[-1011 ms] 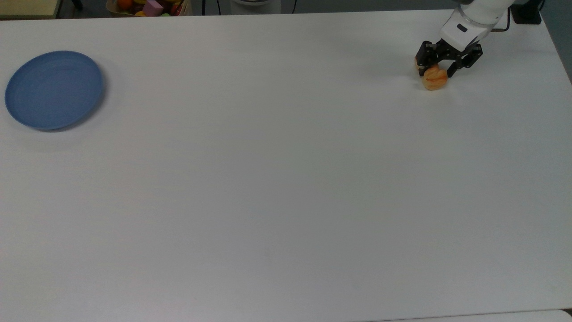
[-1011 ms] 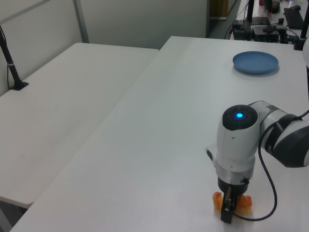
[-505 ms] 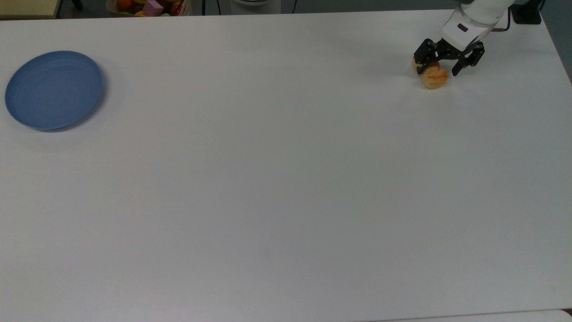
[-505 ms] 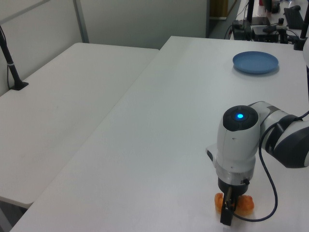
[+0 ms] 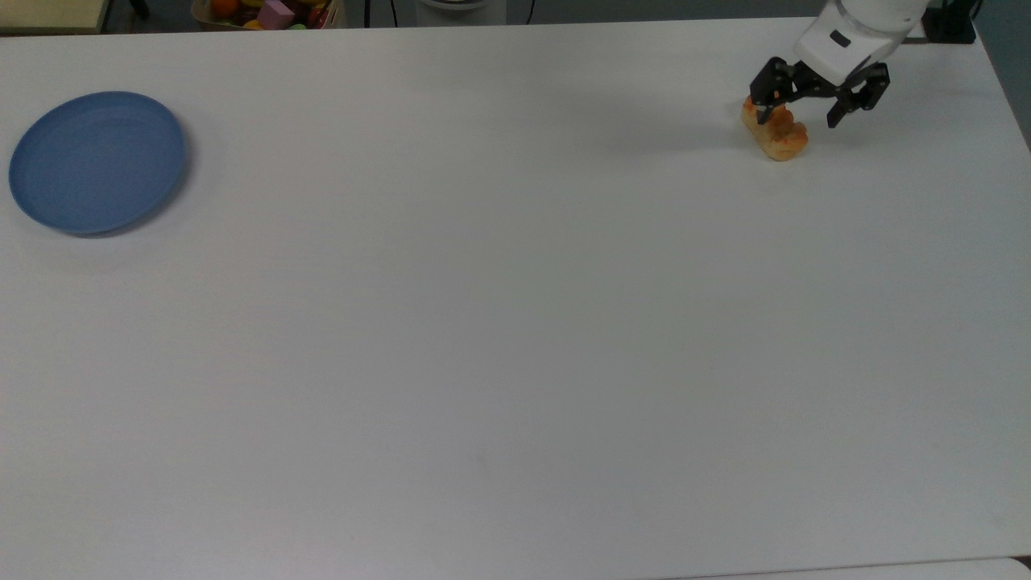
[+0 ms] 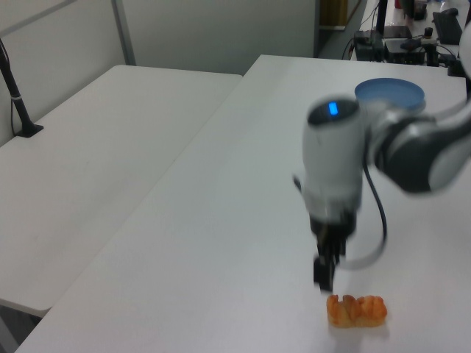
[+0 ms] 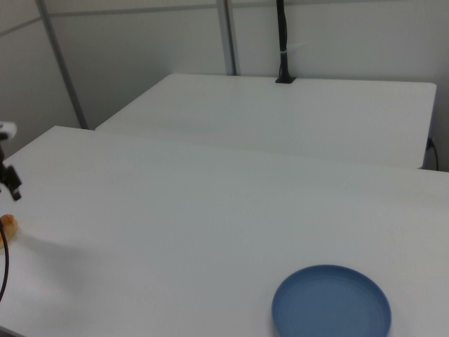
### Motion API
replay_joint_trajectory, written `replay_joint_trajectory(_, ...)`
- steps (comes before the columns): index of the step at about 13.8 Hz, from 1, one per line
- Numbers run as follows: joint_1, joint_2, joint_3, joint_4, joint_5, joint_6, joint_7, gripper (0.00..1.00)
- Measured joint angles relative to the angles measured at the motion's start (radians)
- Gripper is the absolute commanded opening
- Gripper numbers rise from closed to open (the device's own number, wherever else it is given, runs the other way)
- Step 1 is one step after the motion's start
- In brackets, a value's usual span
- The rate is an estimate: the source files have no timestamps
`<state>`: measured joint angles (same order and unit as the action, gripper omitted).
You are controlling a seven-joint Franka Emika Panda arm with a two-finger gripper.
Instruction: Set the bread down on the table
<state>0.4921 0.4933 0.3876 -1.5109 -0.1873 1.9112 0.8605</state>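
Observation:
The bread (image 5: 776,134), a small golden-orange bun with a ridged top, lies on the white table (image 5: 483,322) near the top view's far right corner. My gripper (image 5: 797,118) hangs just above it, open, with its black fingers spread and nothing between them. In the left view the bread (image 6: 357,310) rests on the table (image 6: 243,184) and the gripper (image 6: 322,278) is lifted clear above its left end. In the right view the bread (image 7: 7,225) peeks in at the left edge below a black finger (image 7: 11,180).
A blue plate (image 5: 97,161) sits far off at the top view's left; it also appears as the plate (image 6: 390,92) and the plate (image 7: 331,303). A box of colourful toys (image 5: 270,12) stands beyond the table's back edge. A second white table (image 6: 96,147) adjoins.
The gripper let go of the bread and rose away from it. The bread now lies flat and fully visible on the table.

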Motion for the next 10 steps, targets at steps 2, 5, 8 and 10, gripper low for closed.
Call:
replay_joint_trajectory(2, -0.064, -0.094, -0.054, 0.036, 0.03, -0.138, -0.133, 1.0)
replay_joint_trajectory(5, -0.121, -0.202, -0.294, 0.057, 0.12, -0.25, -0.444, 1.0)
replay_joint_trajectory(8, -0.244, -0.274, -0.5, 0.058, 0.167, -0.255, -0.714, 1.0)
replay_joint_trajectory(10, -0.341, -0.327, -0.576, 0.045, 0.183, -0.26, -0.864, 1.0)
